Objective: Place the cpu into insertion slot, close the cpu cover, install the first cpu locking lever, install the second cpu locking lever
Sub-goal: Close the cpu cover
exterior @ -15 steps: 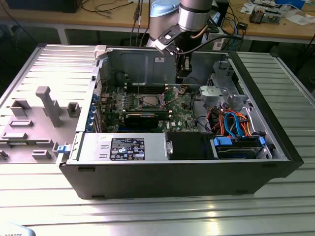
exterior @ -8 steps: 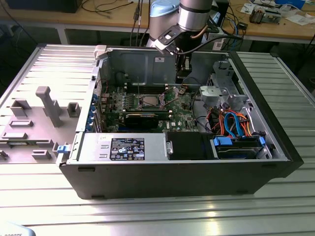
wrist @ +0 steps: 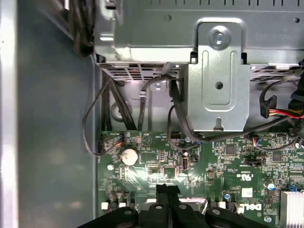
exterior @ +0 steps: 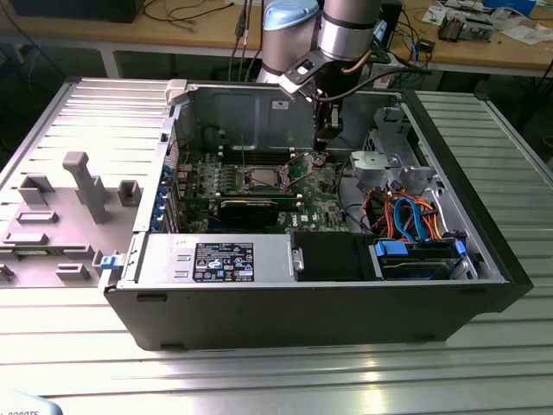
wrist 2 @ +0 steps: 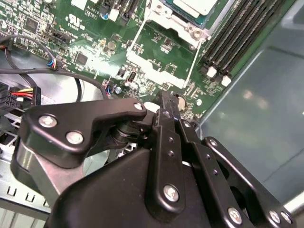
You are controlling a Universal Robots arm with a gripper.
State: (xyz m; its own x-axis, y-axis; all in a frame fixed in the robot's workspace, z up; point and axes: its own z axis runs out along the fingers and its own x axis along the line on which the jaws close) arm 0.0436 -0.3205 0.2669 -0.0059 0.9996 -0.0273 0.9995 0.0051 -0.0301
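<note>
Looks like the cpu (wrist 2: 195,4) is already sitting in the insertion slot (exterior: 261,188), and the cpu cover (wrist 2: 178,23) seems to be still open, though it's hard to be sure. The gripper (wrist 2: 165,100) has its jaws pinched together on nothing, low over the green motherboard (wrist: 228,156), near the free end of the open cpu cover. My guess is it's cover time, so push the frame down, slow and steady, clear of the board parts.

Workshop or lab: ribbed metal table (exterior: 518,363), cable-strewn wooden benches (exterior: 78,33), opened computer case (exterior: 302,311).
</note>
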